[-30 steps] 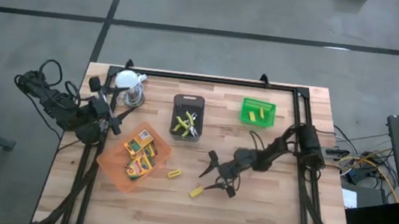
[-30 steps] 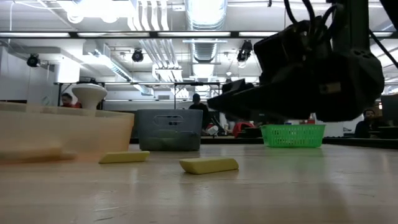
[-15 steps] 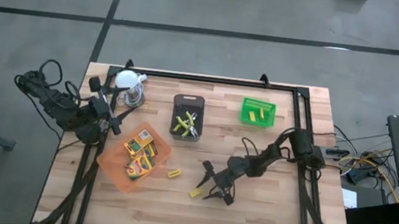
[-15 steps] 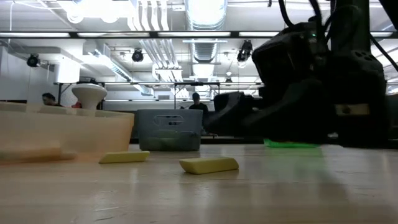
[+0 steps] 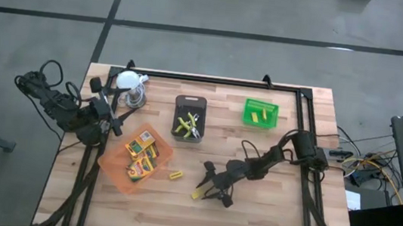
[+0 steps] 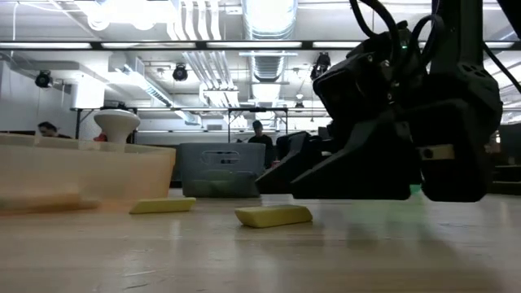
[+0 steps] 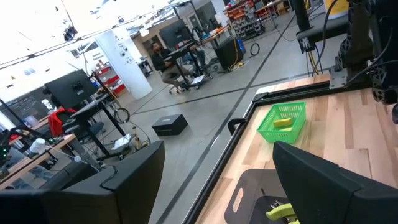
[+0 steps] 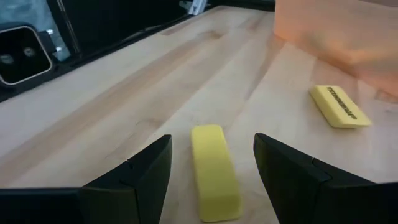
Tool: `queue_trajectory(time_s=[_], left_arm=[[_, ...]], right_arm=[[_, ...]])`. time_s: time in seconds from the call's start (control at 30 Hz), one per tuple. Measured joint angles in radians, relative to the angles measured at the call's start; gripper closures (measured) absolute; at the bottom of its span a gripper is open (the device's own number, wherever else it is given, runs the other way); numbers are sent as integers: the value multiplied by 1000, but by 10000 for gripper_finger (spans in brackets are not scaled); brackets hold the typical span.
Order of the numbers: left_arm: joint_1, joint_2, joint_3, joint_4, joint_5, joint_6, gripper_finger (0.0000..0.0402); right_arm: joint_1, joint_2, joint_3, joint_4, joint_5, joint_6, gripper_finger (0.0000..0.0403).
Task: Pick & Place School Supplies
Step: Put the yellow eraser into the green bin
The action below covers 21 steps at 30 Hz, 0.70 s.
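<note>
- Your right claw (image 5: 206, 189) is low over the table (image 5: 265, 219), jaws apart, not gripping anything.
- A yellow block (image 8: 214, 172) lies flat between its fingers (image 8: 134, 176), no contact visible.
- A second block (image 8: 339, 106) sits further ahead of the claw, just beside the orange tray (image 5: 115, 170).
- Your left claw (image 5: 113, 122) is parked at the far side edge, jaws apart, empty.

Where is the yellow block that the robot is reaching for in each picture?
High view: yellow block on the wood, at the right gripper.
Low view: yellow block in the middle, lying flat, gripper just right of it.
Left wrist view: not in it.
Right wrist view: yellow block between the open fingers.
Shared landmark: the orange tray, with a second yellow block beside it.
</note>
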<state>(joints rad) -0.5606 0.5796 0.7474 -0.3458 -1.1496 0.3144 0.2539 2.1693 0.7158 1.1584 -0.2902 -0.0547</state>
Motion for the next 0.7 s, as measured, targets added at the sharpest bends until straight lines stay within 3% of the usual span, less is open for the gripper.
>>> queue_trajectory(time_s=[0.7], left_arm=[[0, 0, 0, 0, 0, 0, 96]], right_arm=[[1, -1, 28, -128, 7, -22, 181]])
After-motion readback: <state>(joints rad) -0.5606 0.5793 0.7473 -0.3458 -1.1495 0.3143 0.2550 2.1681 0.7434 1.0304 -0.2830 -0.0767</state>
